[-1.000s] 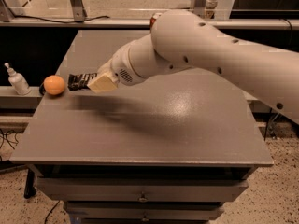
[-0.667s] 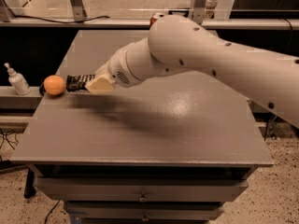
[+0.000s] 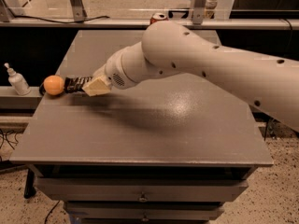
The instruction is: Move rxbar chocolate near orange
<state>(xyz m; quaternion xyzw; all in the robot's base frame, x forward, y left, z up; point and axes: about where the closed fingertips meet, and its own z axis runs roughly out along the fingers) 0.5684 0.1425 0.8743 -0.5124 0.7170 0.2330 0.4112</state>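
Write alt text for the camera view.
The robot's hand holds the rxbar chocolate at the grey table's left edge, its far end right beside the orange. A white pump bottle stands left of the table, a soda can behind it.

Grey table (image 3: 187, 139) with drawers (image 3: 140, 190) on speckled floor (image 3: 280, 199), metal rail (image 3: 117, 22) behind.

worktop (image 3: 187, 125): grey, matte, rectangular top.
orange (image 3: 53, 85): small round bright fruit, near left edge.
rxbar chocolate (image 3: 74, 84): flat bar, black-brown crinkled wrapper, just right of orange.
end effector (image 3: 93, 86): beige, at bar's right end.
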